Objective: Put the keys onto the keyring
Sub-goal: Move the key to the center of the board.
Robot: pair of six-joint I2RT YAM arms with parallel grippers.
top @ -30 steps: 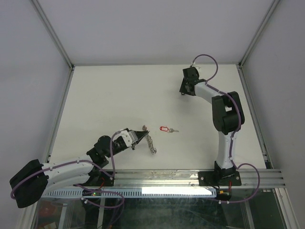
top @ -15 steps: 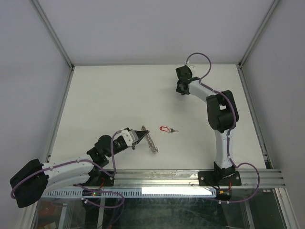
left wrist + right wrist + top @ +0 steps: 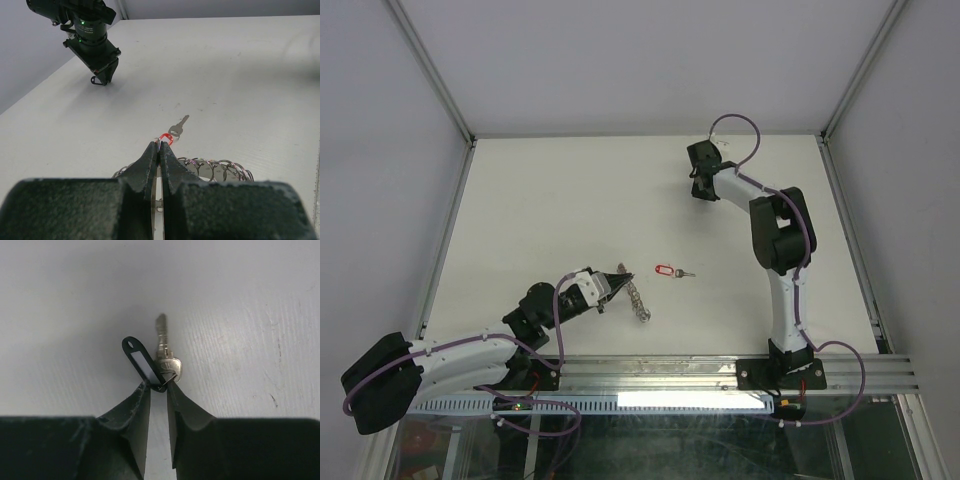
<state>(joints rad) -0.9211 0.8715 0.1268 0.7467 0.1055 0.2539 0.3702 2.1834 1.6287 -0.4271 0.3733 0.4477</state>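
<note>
The keyring (image 3: 638,298), a grey metal ring fringed with wire loops (image 3: 220,167), is held on edge over the table. My left gripper (image 3: 623,272) is shut on its rim (image 3: 160,145). Just beyond it a silver key (image 3: 178,126) with a red tag (image 3: 665,271) lies flat on the table. At the far side my right gripper (image 3: 698,190) points down at a second key (image 3: 165,352) with a black tag (image 3: 142,362). Its fingertips (image 3: 157,385) pinch the tag's near end, where the small wire ring joins the key.
Grey enclosure walls and metal frame posts (image 3: 430,70) border the white table (image 3: 570,200). An aluminium rail (image 3: 720,365) carrying both arm bases runs along the near edge. The right arm's wrist (image 3: 90,35) shows at the left wrist view's top left.
The right arm has swung a little left at the far side, and its jaws have narrowed around the black tag. The left arm and keyring have not moved.
</note>
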